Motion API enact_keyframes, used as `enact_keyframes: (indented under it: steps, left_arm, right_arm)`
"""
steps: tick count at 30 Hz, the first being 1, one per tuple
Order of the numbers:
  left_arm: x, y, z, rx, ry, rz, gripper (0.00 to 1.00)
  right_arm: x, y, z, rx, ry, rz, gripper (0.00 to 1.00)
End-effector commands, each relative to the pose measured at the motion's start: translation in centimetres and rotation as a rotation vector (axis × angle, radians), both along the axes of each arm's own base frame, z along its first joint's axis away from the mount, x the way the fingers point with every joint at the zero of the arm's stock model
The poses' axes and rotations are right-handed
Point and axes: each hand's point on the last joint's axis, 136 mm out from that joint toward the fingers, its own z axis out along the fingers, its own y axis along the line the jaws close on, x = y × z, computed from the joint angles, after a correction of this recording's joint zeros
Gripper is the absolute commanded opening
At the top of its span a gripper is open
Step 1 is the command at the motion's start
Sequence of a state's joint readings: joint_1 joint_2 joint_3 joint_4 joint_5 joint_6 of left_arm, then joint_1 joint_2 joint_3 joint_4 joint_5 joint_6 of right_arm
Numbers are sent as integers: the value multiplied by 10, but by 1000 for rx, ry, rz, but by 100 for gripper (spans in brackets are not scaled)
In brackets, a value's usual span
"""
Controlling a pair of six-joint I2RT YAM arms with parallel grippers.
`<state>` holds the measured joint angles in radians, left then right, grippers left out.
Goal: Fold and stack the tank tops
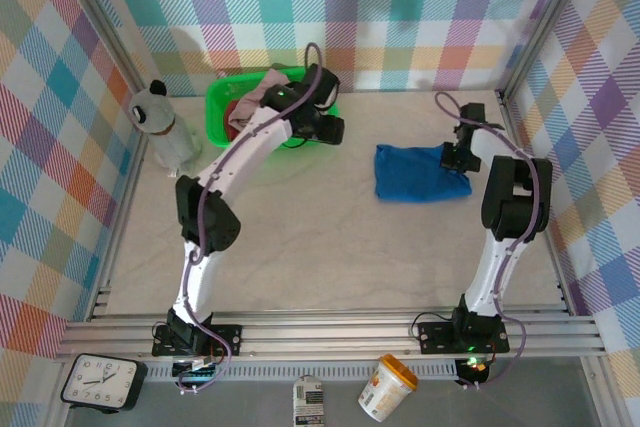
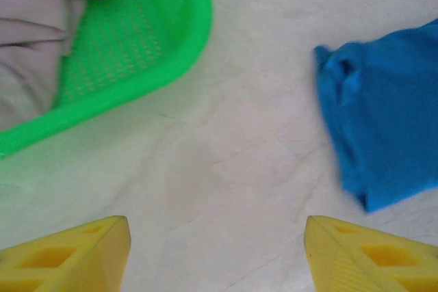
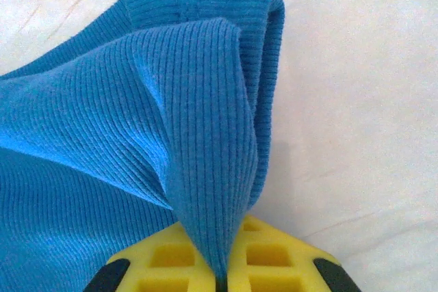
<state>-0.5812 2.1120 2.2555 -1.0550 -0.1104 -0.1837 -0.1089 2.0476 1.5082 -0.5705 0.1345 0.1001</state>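
Note:
The royal blue tank top point(image 1: 420, 173) lies folded flat on the table right of centre. My right gripper point(image 1: 458, 155) is at its right edge. In the right wrist view the yellow jaws point(image 3: 222, 280) are shut on a raised fold of the ribbed blue cloth point(image 3: 137, 121). My left gripper point(image 1: 325, 127) hovers by the green basket point(image 1: 218, 105), jaws open and empty point(image 2: 216, 229) over bare table. The blue top point(image 2: 387, 135) is to its right. A mauve-pink top point(image 2: 34, 32) sits in the basket point(image 2: 157, 73), and over the basket's rim it shows again as a mauve-pink top point(image 1: 262, 93) beside a dark red top point(image 1: 240, 113).
A clear bottle point(image 1: 168, 132) stands at the far left beside the basket. Checked walls and metal posts close the table on three sides. A rail point(image 1: 330, 332) runs along the near edge, with a clock point(image 1: 98, 382) and a cup point(image 1: 388, 387) below it.

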Motion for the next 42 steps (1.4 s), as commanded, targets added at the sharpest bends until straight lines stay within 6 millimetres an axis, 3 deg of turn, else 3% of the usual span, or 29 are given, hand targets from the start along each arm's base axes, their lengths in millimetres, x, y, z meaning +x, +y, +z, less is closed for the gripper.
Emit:
enact_keyframes:
  steps: [1,6,9,16,20,26,31,33,36,42]
  left_arm:
    - [4,47,4,87,-19,36,69]
    - [29,86,6,85,-62,94,69]
    - [50,105,1,57,-76,140,69]
    - [102,143,-17,68,-110,243,69]
    - [127,161,-28,94,-124,277,69]
    - [155,169,-54,92,-114,290,69]
    - [173,191,-78,121,-120,352,68]
    - [177,202,-89,134,-110,374,67]
    - [183,209,-105,99,-95,403,67]
    - [194,206,-137,91,-73,404,64]
  right_arm:
    - [16,-40,10,-69,-21,-36,6]
    - [42,-89,16,-143,-71,-78,7]
    - [55,-106,17,-150,-75,-74,9]
    - [87,-117,33,-171,-147,-24,17]
    - [96,-114,57,-154,-203,-19,35]
    - [88,-86,104,-76,-315,30,54]
    - [71,-33,141,87,-438,138,66]
    - [59,-10,151,163,-485,180,79]
    - [39,18,161,258,-510,205,79]
    - [0,83,159,388,-488,304,80]
